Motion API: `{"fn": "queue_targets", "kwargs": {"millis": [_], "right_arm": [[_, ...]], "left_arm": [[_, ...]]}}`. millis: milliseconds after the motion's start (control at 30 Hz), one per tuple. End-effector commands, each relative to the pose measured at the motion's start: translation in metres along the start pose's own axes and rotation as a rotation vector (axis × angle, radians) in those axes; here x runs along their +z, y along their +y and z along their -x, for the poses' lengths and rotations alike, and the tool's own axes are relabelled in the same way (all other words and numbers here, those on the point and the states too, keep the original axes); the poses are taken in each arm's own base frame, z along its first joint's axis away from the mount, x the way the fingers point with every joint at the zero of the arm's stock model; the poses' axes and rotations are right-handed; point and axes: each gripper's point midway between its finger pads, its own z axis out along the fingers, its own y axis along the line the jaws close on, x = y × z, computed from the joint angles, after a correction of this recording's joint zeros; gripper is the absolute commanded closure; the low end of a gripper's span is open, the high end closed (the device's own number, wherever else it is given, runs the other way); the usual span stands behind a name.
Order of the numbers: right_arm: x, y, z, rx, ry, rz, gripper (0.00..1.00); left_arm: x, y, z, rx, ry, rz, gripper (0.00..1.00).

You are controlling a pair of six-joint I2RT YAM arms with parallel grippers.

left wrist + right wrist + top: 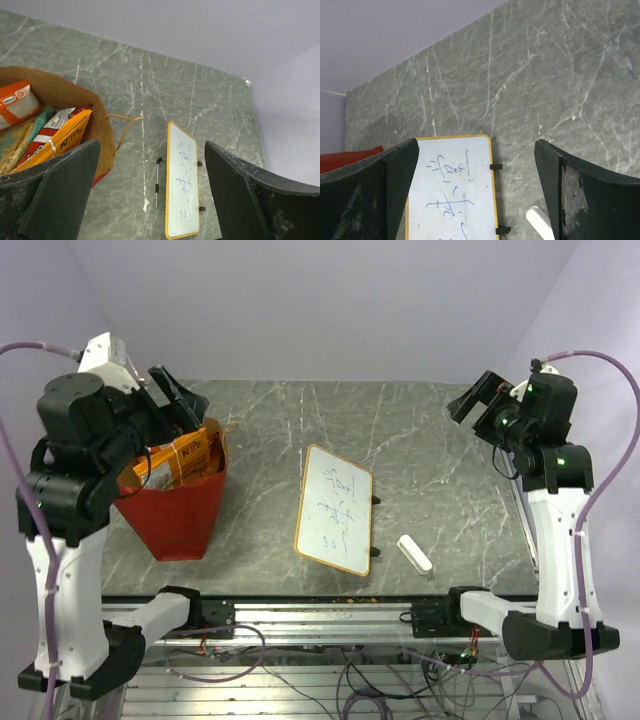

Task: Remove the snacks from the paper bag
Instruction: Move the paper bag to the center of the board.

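Mostly upright inside the paper bag [185, 515]: snacks [188, 456]

White links [60, 580], black joints [75, 408], lilac cables [35, 345]; scuffed black claw fingers [60, 195].

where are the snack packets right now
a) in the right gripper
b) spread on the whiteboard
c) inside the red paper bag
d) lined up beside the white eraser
C, the left wrist view shows the orange, red and teal snacks packed together inside the open mouth of the paper bag.
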Motion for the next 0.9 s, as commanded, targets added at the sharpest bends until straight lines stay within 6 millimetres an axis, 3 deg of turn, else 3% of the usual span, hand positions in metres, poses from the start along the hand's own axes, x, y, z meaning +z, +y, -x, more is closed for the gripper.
{"fn": "queue_targets", "kwargs": {"millis": [0, 300, 433, 567, 867], "right_arm": [[0.021, 0.005, 0.004, -0.024, -0.007, 0.026, 0.0], [0.06, 0.001, 0.001, -0.048, 0.02, 0.014, 0.0], [0.074, -0.002, -0.005, -0.056, 0.04, 0.01, 0.0], [0.085, 0.0, -0.011, -0.059, 0.055, 0.04, 0.0], [0.099, 0.043, -0.026, -0.085, 0.139, 0.305, 0.0]], "left_arm": [[0.035, 0.01, -0.006, -0.059, 0.029, 0.066, 0.04], [0.102, 0.037, -0.039, -0.093, 0.161, 0.196, 0.05], [0.122, 0.048, -0.056, -0.108, 0.221, 0.237, 0.05], [0.127, 0.058, -0.067, -0.114, 0.249, 0.275, 0.05], [0.109, 0.076, -0.082, -0.08, 0.279, 0.32, 0.05]]}}
